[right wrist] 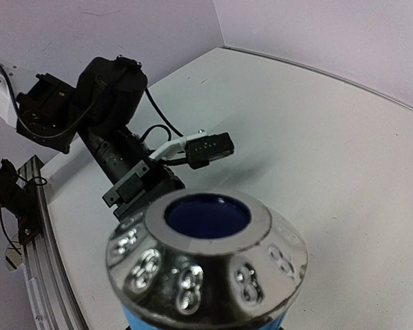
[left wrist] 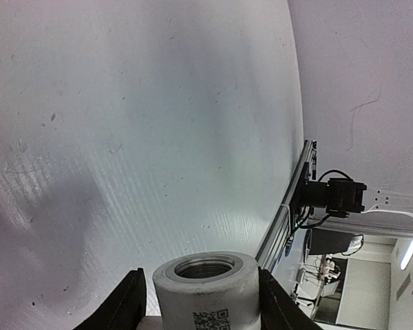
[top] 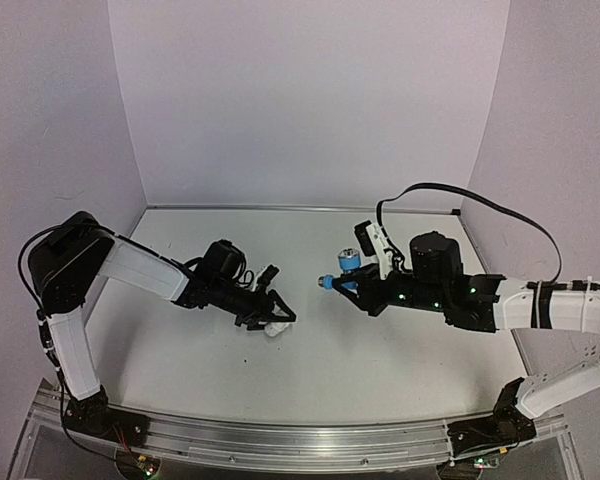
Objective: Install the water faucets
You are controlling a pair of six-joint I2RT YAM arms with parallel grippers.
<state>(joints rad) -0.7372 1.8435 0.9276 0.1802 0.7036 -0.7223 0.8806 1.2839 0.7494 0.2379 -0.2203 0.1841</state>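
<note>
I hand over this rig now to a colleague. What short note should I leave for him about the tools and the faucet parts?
Left tool: shut on the white fitting, low at the table.
Right tool: shut on the blue tap, held up, opposite the left tool.
Done: both parts gripped.
Left to do: bring the parts together and join them; they are apart.

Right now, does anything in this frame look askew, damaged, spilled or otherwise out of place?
Nothing stands out. The white fitting sits squarely in the left gripper, its threaded bore intact, and the blue faucet is clamped in the right gripper with no visible damage. The table shows only faint scuffs, nothing spilled.
</note>
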